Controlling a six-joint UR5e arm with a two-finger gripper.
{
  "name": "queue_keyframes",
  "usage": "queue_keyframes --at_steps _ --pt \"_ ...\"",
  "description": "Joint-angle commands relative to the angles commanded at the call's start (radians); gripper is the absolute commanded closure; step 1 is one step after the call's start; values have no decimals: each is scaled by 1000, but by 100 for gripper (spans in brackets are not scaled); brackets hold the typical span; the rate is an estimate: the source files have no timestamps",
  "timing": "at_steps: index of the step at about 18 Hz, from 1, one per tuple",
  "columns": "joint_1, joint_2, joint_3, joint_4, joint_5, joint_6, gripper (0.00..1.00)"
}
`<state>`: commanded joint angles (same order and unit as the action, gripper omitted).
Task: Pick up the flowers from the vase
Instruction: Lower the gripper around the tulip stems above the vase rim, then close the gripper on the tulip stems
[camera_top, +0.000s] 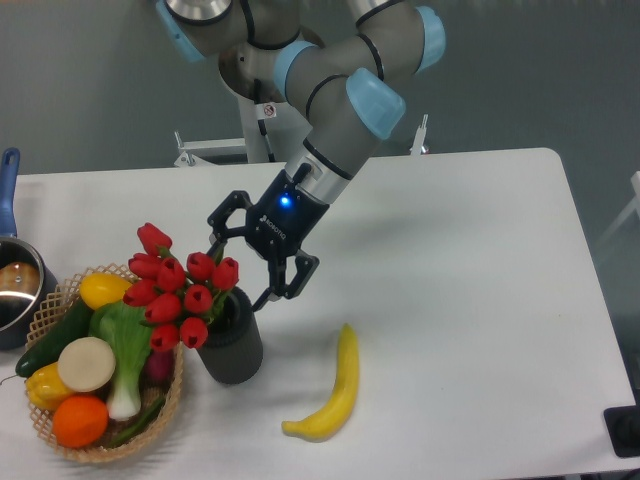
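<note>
Single fixed camera, high front vantage, angled down across table (480, 300) toward arm base; mid-distance.

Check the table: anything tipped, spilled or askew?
Nothing spilled. The tulips lean left out of the upright vase, over the basket. The banana lies loose; the gripper is open.

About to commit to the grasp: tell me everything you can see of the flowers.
The flowers are a bunch of red tulip buds, closed, with a few green leaves. They stand in the dark ribbed vase and lean left over the wicker basket. Their stems are hidden. The open tool hangs just to their right, not gripping them.
</note>
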<state>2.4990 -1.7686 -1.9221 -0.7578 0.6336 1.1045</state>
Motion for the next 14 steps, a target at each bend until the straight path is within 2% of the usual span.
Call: queue_keyframes --at_steps 5,11,12,14 --pt "-25 -22 8 28 -34 6 0" --pt "-32 -22 3 29 -51 18 0" --pt "-32 -22 3 29 -51 23 4" --pt "-32 -22 3 29 -54 26 20"
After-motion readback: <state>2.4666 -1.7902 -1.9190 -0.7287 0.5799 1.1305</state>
